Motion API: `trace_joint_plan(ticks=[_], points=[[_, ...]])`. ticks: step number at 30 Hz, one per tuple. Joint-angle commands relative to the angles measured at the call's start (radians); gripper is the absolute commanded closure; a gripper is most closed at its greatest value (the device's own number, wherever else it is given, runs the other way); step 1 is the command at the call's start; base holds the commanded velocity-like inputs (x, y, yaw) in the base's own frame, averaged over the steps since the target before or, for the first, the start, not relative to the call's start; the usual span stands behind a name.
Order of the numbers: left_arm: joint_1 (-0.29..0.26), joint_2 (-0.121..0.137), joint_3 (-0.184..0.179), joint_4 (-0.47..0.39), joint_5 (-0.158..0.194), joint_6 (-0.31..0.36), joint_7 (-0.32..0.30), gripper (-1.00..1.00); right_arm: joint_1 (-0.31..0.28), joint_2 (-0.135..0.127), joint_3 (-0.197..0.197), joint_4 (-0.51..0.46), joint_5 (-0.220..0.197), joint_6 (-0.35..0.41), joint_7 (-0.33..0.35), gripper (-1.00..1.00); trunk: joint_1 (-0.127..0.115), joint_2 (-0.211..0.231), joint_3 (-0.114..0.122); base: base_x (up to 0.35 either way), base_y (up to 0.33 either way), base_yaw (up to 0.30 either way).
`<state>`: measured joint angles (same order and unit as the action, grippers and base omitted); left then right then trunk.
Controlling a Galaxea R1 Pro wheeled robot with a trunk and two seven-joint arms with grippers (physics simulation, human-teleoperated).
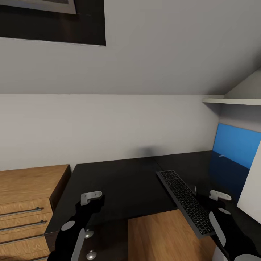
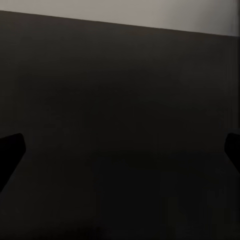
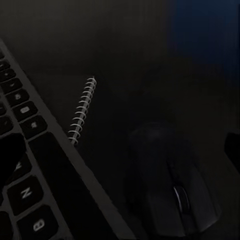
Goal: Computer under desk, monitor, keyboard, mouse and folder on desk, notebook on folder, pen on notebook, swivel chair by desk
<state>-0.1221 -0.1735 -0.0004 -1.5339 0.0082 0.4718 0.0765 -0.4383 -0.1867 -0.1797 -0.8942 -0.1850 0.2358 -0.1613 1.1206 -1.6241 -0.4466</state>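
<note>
One desk [image 1: 123, 181] spans the corner, and one keyboard [image 1: 186, 202] lies slanted on it with its near end overhanging the edge, so it likely needs straightening. One mouse [image 3: 172, 187] sits just beside the keyboard, with one spiral binding [image 3: 82, 110] near it. Two grippers hover over the desk, left gripper [image 1: 92, 197] and right gripper [image 1: 219, 196], both with fingers spread and empty, likely poised to reach.

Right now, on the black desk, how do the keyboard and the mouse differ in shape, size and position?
The keyboard is long, flat and rectangular with many separate keys; the mouse is rounded and domed with one scroll wheel. The keyboard is much larger than the mouse. In the head view the keyboard lies diagonally with its near end past the desk edge; in the right wrist view the mouse sits fully on the desk beside it. Both are black.
</note>
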Motion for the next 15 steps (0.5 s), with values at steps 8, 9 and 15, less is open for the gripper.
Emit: trace_joint_plan(ticks=[8,9,15], points=[[-0.001,0.000,-0.006,0.000,0.001,0.005,0.003,-1.00,0.000,-0.003,0.002,0.000,0.018,0.006,-0.007,-1.00,0.000,-0.001,-0.001,0.084,-0.006,0.000],[-0.001,0.000,-0.006,0.000,0.001,0.005,0.003,-1.00,0.000,-0.004,0.001,0.000,0.020,0.006,-0.008,-1.00,0.000,-0.001,-0.001,0.233,-0.049,0.000],[-0.001,0.000,-0.006,0.000,0.001,0.006,0.003,-1.00,0.000,-0.011,0.000,0.001,0.044,0.008,-0.009,-1.00,0.000,-0.001,-0.001,0.083,-0.018,0.000]])
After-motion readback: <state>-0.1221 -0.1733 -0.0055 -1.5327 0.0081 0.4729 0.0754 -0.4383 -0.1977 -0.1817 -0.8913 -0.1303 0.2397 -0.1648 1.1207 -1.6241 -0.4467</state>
